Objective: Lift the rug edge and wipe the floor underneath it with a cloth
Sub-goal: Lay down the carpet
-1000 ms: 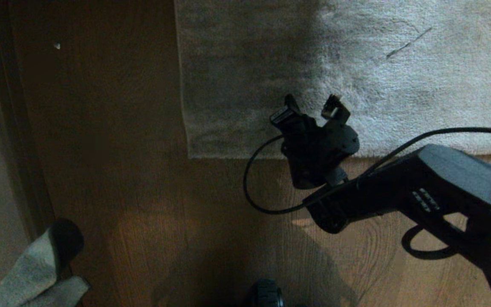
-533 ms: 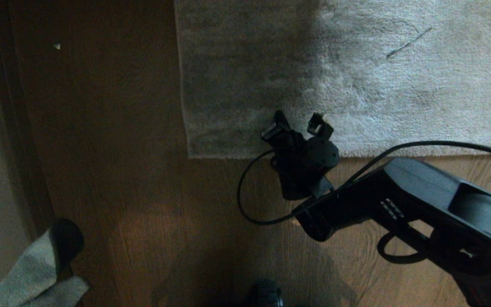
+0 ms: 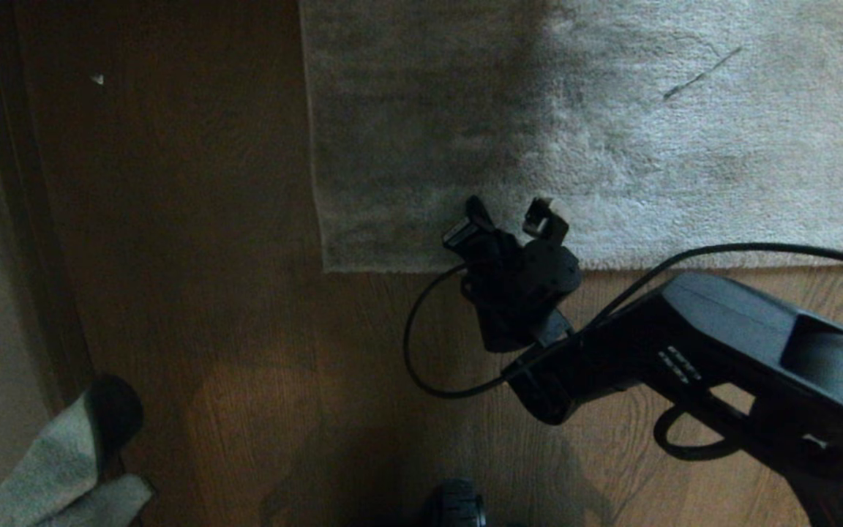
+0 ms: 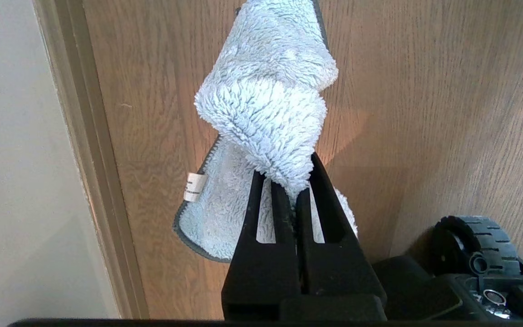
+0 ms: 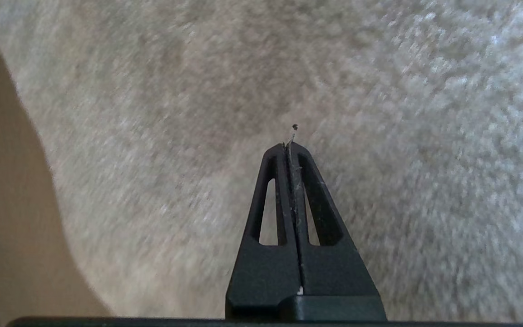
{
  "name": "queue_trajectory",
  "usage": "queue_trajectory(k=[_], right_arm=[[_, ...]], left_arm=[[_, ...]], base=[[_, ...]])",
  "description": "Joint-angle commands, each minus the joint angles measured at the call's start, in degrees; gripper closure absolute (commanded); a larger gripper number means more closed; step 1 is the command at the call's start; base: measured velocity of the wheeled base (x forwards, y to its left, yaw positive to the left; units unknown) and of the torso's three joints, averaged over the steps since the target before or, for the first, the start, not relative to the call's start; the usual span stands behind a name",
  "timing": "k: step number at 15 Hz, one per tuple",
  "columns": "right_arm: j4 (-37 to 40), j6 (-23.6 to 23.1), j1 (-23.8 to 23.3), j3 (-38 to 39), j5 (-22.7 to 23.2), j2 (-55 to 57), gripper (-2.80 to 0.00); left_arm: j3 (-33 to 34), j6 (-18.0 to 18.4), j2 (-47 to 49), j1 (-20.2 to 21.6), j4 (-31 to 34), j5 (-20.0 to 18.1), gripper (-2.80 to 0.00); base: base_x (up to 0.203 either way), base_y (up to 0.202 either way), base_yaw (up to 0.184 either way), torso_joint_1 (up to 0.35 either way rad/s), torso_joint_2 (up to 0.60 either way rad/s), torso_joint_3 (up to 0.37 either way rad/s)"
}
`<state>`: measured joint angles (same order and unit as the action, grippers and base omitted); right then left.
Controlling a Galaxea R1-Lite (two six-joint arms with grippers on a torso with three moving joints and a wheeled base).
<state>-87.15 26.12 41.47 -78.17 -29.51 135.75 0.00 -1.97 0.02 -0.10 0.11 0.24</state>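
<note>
right gripper [image 5: 291, 145] pressed together, empty, over rug edge [image 3: 465, 260], centre frame. left gripper [image 4: 297, 184] pinching cloth [image 4: 266, 104] at 8 o'clock. risk: closed tips skid off pile, edge stays flat.

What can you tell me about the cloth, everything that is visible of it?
The cloth is a small rag of pale grey-blue fluffy pile, like microfibre, with a darker stitched border and a small white label on one edge. The left gripper is shut on a bunched fold of it, so it hangs twisted and folded over the wooden floor, next to a baseboard. In the head view it shows at the lower left corner, far from the rug.
</note>
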Motion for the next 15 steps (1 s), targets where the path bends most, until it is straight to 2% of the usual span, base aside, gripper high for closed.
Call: queue_trajectory(k=[1, 9, 15], right_arm=[[-1.1, 0.2, 0.4, 4.2, -0.1, -3.7, 0.0], [0.2, -1.0, -1.9, 33.0, 2.9, -22.4, 0.0], [7.1, -3.3, -7.0, 46.5, 6.5, -36.2, 0.0]], left_arm=[[0.0, 0.0, 0.0, 0.0, 0.0, 0.0, 0.0], [0.0, 0.0, 0.0, 0.0, 0.0, 0.0, 0.0], [0.0, 0.0, 0.0, 0.0, 0.0, 0.0, 0.0]], base=[[0.0, 0.0, 0.0, 0.0, 0.0, 0.0], [0.0, 0.0, 0.0, 0.0, 0.0, 0.0], [0.0, 0.0, 0.0, 0.0, 0.0, 0.0]])
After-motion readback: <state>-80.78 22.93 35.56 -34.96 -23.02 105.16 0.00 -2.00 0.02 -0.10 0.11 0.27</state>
